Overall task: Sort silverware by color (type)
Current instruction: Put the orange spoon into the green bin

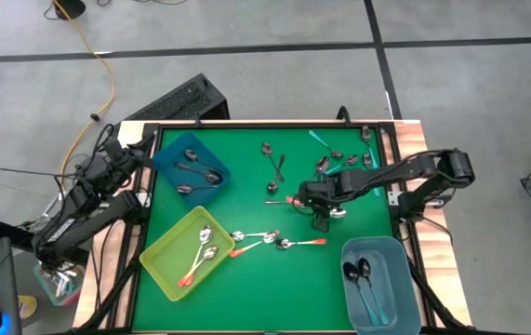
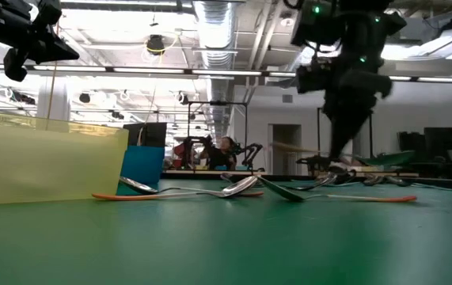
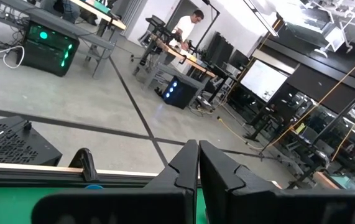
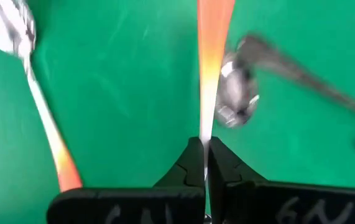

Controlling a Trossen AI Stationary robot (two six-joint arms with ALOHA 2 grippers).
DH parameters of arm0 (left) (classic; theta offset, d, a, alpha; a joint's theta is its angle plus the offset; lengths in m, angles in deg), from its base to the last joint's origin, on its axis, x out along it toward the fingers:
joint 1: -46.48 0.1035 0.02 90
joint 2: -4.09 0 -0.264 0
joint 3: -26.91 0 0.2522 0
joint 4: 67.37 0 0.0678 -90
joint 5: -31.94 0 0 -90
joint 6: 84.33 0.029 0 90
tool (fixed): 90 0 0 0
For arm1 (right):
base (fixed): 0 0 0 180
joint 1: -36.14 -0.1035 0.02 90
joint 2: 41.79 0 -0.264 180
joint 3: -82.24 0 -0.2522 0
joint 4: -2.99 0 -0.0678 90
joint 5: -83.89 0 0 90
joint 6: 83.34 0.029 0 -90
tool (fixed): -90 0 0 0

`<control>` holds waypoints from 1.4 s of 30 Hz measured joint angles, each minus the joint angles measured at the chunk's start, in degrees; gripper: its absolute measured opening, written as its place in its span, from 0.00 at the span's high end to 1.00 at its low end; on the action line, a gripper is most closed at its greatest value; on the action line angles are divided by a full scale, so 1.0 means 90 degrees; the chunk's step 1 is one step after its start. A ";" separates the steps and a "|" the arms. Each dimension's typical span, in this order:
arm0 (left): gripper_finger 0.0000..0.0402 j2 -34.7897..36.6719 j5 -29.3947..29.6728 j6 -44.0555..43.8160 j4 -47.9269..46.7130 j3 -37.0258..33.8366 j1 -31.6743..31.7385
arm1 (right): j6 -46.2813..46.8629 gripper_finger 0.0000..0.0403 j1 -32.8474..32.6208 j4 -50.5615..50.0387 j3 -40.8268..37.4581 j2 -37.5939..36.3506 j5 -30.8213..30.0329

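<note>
My right gripper hangs over the middle right of the green mat, pointing steeply down and shut on an orange-handled spoon. More orange-handled spoons lie loose near the mat's middle. Dark grey spoons lie farther back, and a mixed cluster lies at the far right. At the table's left edge, above the mat, my left gripper is shut on nothing. My right gripper pinches the spoon's thin pale stem between its two fingertips, where the orange handle fades out. The fingers come from above, slanting down. The orange handle sticks out beyond them over the mat; I cannot tell whether it is clear of the mat.
A dark blue bin at the far left holds dark grey spoons. A yellow-green bin at the near left holds orange-handled spoons. A light blue bin at the near right holds teal-handled spoons. Another spoon's bowl lies just beside the held one.
</note>
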 joint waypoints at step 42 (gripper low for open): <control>1.00 0.0002 0.0636 -0.0176 -0.0008 0.0001 0.0002 | -0.2073 0.98 0.0626 0.5737 0.5336 0.3872 0.1436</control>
